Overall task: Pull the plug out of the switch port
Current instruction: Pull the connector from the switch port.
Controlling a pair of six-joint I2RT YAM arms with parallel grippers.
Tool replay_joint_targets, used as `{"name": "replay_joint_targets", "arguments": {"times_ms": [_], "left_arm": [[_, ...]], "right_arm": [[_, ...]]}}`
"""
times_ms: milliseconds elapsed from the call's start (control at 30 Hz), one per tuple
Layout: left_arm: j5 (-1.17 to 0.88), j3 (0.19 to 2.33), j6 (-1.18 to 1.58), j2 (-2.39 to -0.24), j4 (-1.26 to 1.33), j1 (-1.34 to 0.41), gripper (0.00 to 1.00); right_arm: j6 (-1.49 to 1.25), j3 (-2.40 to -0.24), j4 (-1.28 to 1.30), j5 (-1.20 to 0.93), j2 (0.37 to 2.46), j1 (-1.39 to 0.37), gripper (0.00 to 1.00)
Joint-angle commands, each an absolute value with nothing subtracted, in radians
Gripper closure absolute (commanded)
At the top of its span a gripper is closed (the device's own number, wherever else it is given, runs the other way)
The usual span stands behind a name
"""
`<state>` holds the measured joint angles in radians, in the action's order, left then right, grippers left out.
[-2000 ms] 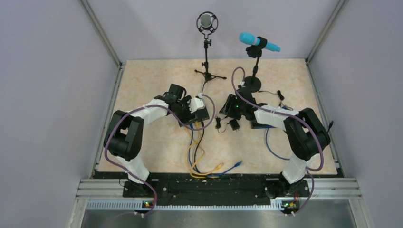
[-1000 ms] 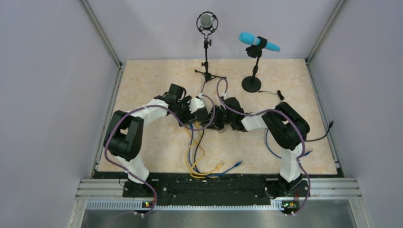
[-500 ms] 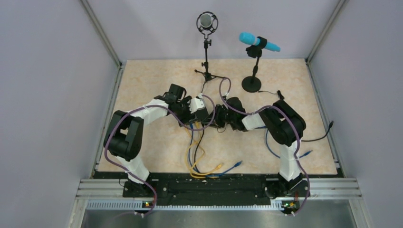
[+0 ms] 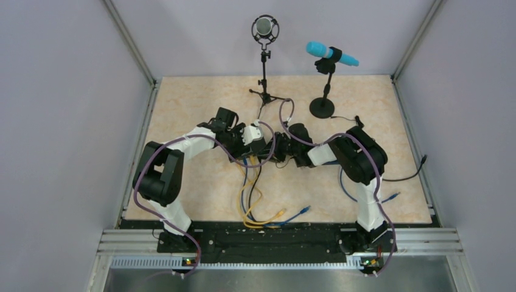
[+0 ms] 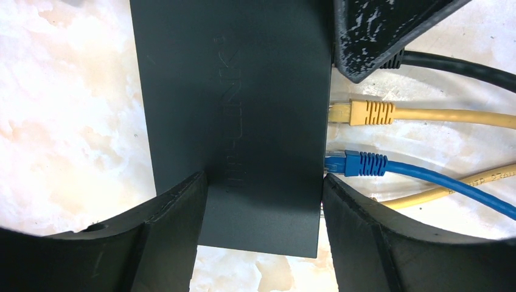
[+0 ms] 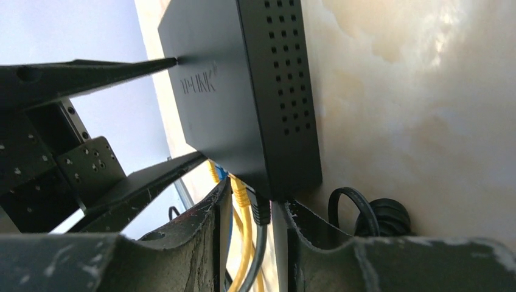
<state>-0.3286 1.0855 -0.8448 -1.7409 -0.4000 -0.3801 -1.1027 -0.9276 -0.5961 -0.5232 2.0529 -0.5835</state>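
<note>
While the left claw (image 5: 263,182) clamps the switch (image 5: 231,91) on the surface (image 5: 61,121), the right claw (image 6: 254,198) straddles the black plug (image 6: 260,210) at its port edge, grip unconfirmed; extraction likely needs firm closure, then a straight pull.

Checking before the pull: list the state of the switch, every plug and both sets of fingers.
switch: clamped between the left fingers
left fingers: shut on the switch
yellow plug: seated in its port
blue plug: seated in its port
black plug: looks seated, between the right fingers
right fingers: either side of the black plug, grip unclear
</note>
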Motion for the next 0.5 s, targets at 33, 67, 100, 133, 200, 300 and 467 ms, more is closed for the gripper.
{"name": "replay_joint_targets", "arguments": {"times_ms": [33, 67, 100, 133, 200, 300, 467], "left_arm": [[-0.338, 1.044, -0.838, -1.784, -0.492, -0.371, 0.28], [-0.335, 1.042, -0.839, -1.782, -0.492, -0.372, 0.28], [-0.333, 1.041, -0.842, -1.781, -0.490, -0.372, 0.28], [-0.331, 1.040, -0.841, -1.778, -0.489, -0.372, 0.28], [-0.331, 1.041, -0.840, -1.780, -0.491, -0.372, 0.28], [-0.335, 1.043, -0.841, -1.782, -0.491, -0.373, 0.28], [-0.331, 1.043, -0.840, -1.783, -0.493, -0.372, 0.28]], "right_arm": [[-1.110, -0.979, -0.633, -0.520, 2.106, -0.575, 0.70], [-1.117, -0.973, -0.646, -0.520, 2.112, -0.575, 0.70], [-1.122, -0.971, -0.655, -0.520, 2.113, -0.575, 0.71], [-1.125, -0.970, -0.659, -0.521, 2.117, -0.575, 0.72], [-1.129, -0.965, -0.669, -0.524, 2.117, -0.575, 0.77], [-1.135, -0.953, -0.679, -0.526, 2.117, -0.576, 0.83], [-1.135, -0.942, -0.681, -0.528, 2.111, -0.575, 0.91]]}}
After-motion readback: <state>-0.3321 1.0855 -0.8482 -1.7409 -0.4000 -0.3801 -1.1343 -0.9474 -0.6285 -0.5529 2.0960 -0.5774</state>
